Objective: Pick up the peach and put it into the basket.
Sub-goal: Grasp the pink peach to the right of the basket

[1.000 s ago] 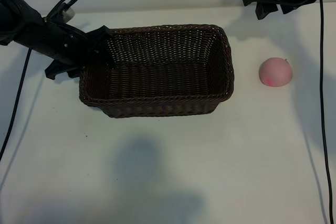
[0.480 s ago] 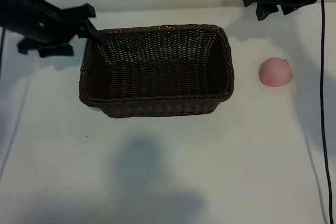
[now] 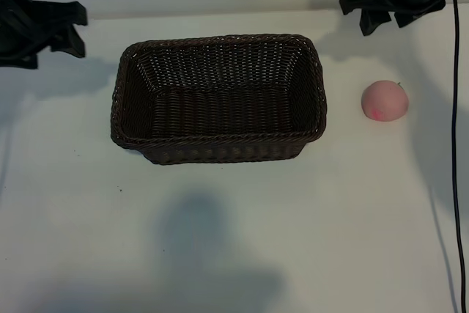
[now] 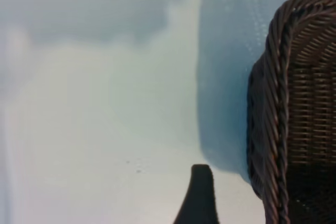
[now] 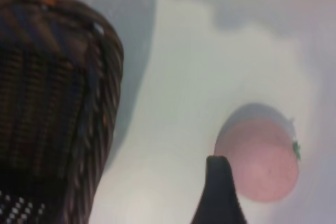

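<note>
Two arms sit at the tabletop's (image 3: 234, 254) far corners. We see the left gripper (image 3: 44, 31) raised over the far left edge, fingers spread, holding nothing, well apart from the basket (image 3: 218, 153). The right gripper (image 3: 388, 16) hangs at the far right, fingers spread w/ nothing between them, beyond the peach (image 3: 385, 100). The peach, small, round, pale pink w/ a red blotch, lies near the right edge, just beside the basket's right wall, not touching. The basket is dark woven wicker, rectangular, braided rim, empty inside. The near half of the white, matte tabletop lies open.
</note>
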Controlling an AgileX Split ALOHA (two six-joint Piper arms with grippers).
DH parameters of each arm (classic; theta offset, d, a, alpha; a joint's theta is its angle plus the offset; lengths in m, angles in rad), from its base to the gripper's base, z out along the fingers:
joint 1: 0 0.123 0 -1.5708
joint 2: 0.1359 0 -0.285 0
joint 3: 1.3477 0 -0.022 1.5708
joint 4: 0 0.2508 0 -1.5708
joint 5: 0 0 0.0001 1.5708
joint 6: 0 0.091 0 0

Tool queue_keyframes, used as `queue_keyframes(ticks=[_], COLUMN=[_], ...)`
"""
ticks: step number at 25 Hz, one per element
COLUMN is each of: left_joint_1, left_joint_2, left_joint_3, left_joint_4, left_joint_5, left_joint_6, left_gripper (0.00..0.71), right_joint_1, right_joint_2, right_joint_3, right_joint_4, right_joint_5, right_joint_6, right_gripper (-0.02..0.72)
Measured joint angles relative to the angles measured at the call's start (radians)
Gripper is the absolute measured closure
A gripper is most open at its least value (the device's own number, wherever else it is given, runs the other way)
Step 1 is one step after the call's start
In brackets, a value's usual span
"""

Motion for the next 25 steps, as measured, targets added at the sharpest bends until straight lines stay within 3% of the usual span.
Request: queue_keyframes(ticks=[3,7,17,25], left_joint_1=[0.0,0.0,0.0,0.0], left_joint_2=[-0.019,-0.019,-0.019,-0.019], left_joint_3=[0.0,0.0,0.0,0.0], left_joint_4=[0.003,0.003,0.003,0.003], left_joint_5=[0.0,0.0,0.001,-0.006], left_joint_6=[-0.003,-0.005,-0.005,-0.005], left_gripper=[0.113,0.115,0.117,0.118], right_joint_1=[-0.013,-0.052,-0.072,-0.072], right_joint_2=[0.001,0.028,0.056,0.121], right_joint_3=[0.0,0.04,0.235,0.293], right_joint_4=[-0.022,-0.028,0.039,0.043], right_joint_5=[0.032,0.021,-0.215,-0.309], right_joint_6=[0.026,0.052,0.054,0.043], right_gripper=[0.187,0.187,0.187,0.203])
